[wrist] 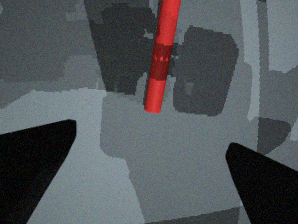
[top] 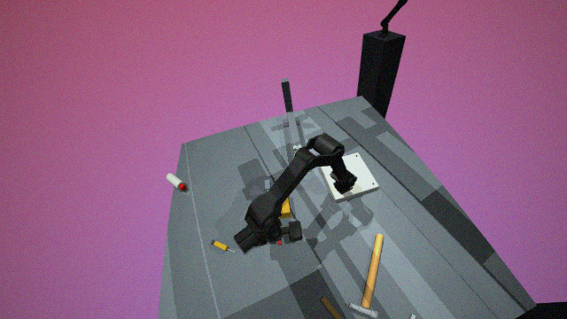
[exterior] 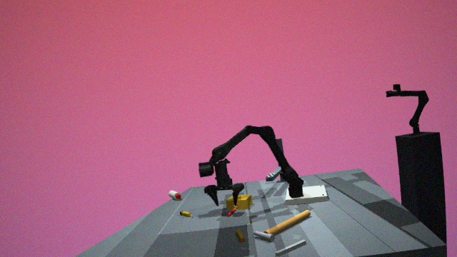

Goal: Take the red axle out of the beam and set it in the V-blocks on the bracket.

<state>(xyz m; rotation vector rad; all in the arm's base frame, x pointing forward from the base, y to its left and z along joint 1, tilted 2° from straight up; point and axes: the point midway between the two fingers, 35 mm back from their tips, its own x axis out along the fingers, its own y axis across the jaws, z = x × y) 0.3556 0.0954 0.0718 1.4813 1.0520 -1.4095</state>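
The red axle (wrist: 162, 55) (exterior: 231, 212) lies low over the grey table just in front of the yellow beam (exterior: 243, 203) (top: 286, 208). In the top view only a small red bit of the axle (top: 279, 242) shows under the arm. Its near end is free. I cannot tell whether its far end is still in the beam. My gripper (wrist: 154, 139) (exterior: 226, 200) (top: 271, 237) is open wide, pointing down. Its fingers stand to either side of the axle's near end and do not touch it. I cannot pick out the bracket with the V-blocks for certain.
A hammer (top: 372, 270) (exterior: 285, 223) lies at the front right. The arm's white base plate (top: 361, 166) (exterior: 314, 193) is behind. A white cylinder with a red cap (top: 175, 181) (exterior: 174, 194) and a small yellow screwdriver (top: 220, 245) (exterior: 185, 213) lie left. A black tower (top: 380, 66) (exterior: 421, 178) stands at the table's corner.
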